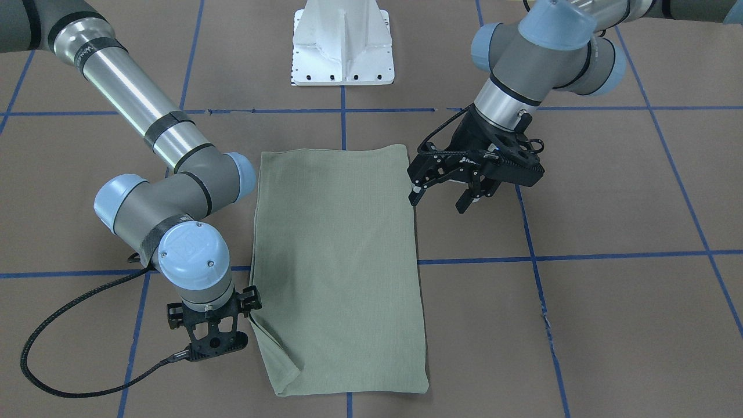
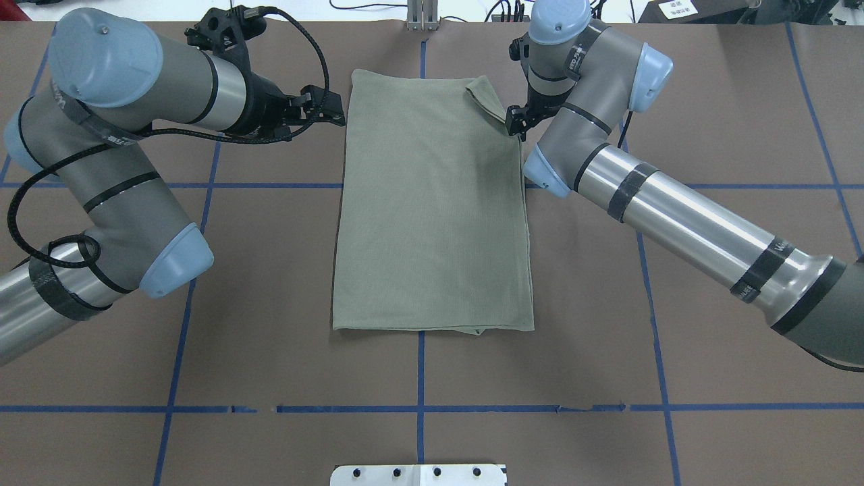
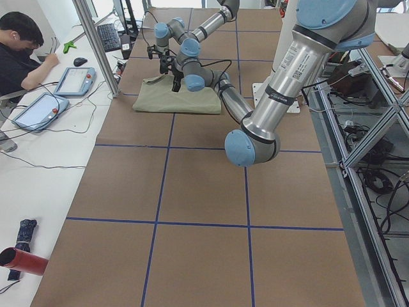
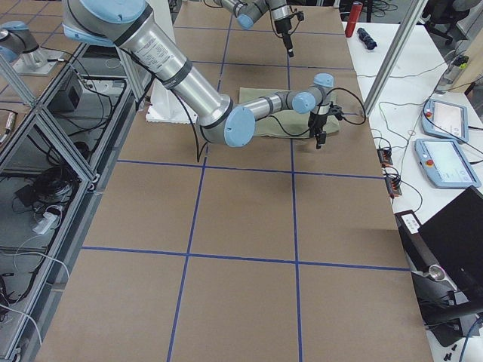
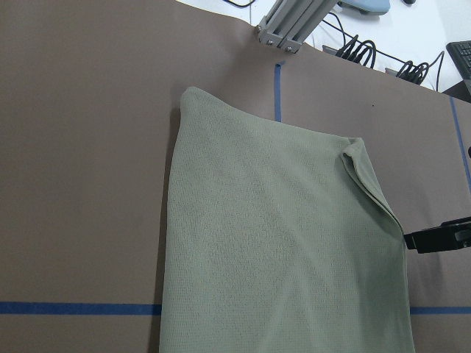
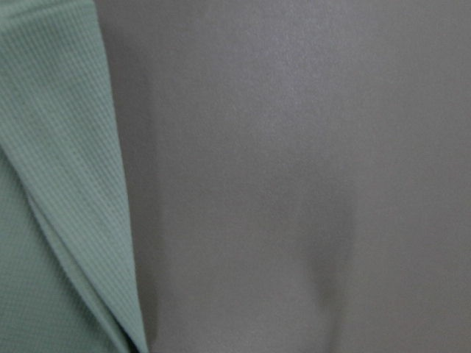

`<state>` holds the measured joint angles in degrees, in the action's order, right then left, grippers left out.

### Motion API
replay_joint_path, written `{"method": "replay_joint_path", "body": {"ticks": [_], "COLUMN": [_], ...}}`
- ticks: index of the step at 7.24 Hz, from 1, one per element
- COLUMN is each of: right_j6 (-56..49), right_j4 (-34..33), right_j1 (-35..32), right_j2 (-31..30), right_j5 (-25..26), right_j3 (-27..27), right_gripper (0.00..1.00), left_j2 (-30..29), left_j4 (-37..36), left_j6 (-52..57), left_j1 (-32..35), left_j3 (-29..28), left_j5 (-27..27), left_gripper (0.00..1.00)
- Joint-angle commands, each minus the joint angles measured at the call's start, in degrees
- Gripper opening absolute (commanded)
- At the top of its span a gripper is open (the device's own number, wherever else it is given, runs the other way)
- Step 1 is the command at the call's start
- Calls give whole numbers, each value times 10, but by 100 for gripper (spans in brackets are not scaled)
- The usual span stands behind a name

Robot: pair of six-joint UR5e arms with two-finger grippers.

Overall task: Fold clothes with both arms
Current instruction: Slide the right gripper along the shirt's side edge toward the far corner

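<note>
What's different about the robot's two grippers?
The left gripper hangs higher and tilted; the right gripper is low, pointing straight down. The left gripper's fingers are spread and empty; the right gripper's are spread and empty too. The left gripper is beside the shirt's flat long edge; the right gripper is by its turned-over corner. Both are black.

1. The table (image 2: 270, 324) has a brown surface crossed by a grid of blue tape lines (image 2: 418, 408).
2. A green shirt (image 2: 432, 202), folded into a rectangle, lies flat mid-table, with one far corner turned over.
3. A white pedestal (image 1: 342, 52) stands at the robot's edge.
</note>
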<state>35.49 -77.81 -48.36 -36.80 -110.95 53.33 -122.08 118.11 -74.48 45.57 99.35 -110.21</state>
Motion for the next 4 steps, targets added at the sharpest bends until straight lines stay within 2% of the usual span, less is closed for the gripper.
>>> {"method": "replay_joint_path", "body": {"ticks": [1, 3, 4], "right_j6": [2, 3, 3], "right_j4": [5, 82, 95], "right_j1": [-1, 3, 9], "right_j2": [33, 93, 121], "right_j5": [0, 17, 38], "right_j3": [-10, -122, -166], "right_gripper": [100, 100, 100], "left_j2": [1, 1, 1], "left_j4": [0, 0, 0], "left_j6": [0, 0, 0], "left_j1": [4, 4, 4], "left_j3": [0, -2, -2], "left_j5": [0, 0, 0], "left_gripper": [100, 100, 100]}}
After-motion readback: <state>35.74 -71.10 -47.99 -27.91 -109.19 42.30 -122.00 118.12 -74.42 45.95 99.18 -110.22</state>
